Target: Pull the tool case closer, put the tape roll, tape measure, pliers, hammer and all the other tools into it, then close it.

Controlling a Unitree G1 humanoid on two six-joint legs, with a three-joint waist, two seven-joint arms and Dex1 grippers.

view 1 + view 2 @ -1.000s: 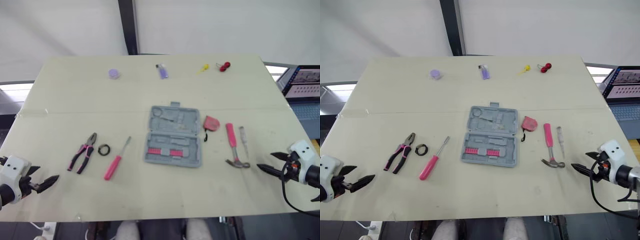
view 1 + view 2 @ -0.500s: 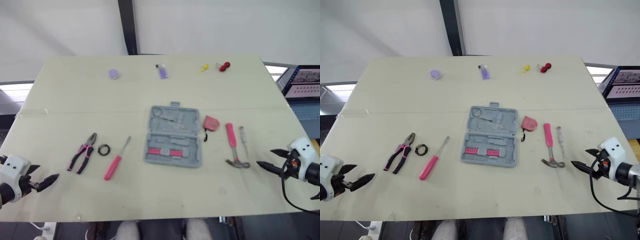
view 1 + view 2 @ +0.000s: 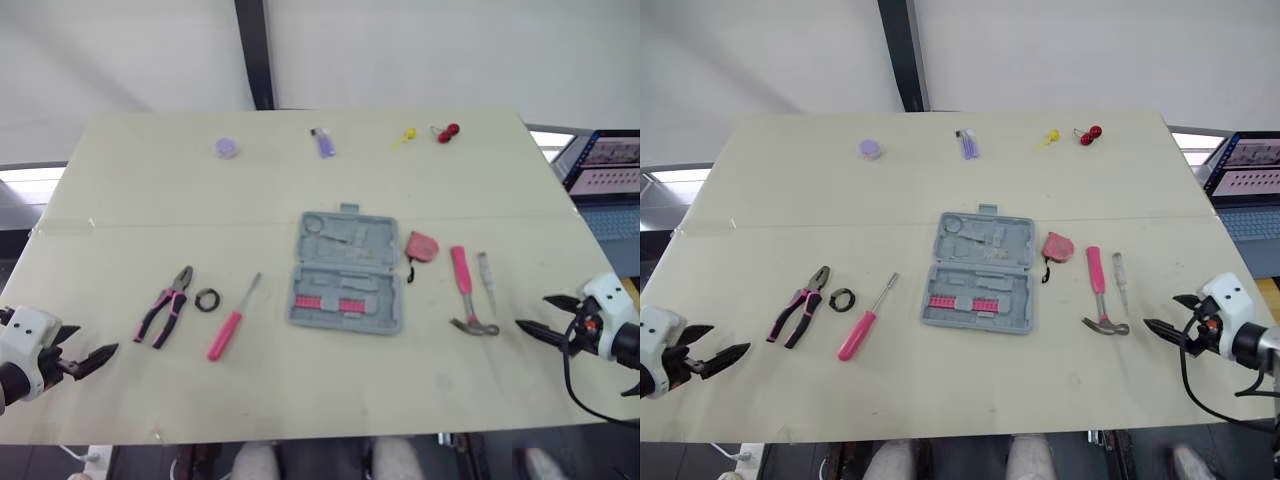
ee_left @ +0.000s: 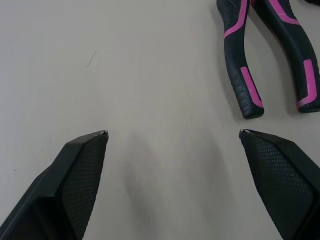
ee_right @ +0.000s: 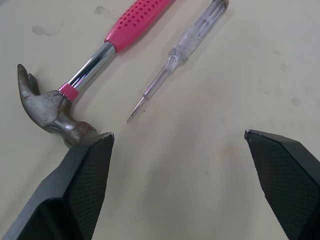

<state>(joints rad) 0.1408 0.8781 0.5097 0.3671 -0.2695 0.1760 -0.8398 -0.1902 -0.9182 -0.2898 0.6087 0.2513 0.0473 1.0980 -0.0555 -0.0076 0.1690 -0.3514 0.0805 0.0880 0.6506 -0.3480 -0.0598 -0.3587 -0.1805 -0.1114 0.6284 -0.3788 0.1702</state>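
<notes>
Cream-coloured table (image 3: pixel 150 200) is carrying everything. Lying open and flat near its middle is the grey plastic tool case (image 3: pixel 348 272), well apart from both grippers. The left gripper (image 4: pixel 173 132) is hovering low by the near left corner with its black fingers spread wide, holding nothing; the right gripper (image 5: pixel 178 133) is doing the same by the near right edge, jaws parted and empty. Right of the case, the pink-handled steel claw hammer (image 3: pixel 463 285) is lying beside a clear-handled tester screwdriver (image 3: pixel 487 278). Left of the case, black-and-pink pliers (image 3: pixel 167 305) and a pink-handled screwdriver (image 3: pixel 232 322) are resting, with a small black tape roll (image 3: pixel 207 299) between them. A pink tape measure (image 3: pixel 423 246) is sitting just beside the case's right edge.
</notes>
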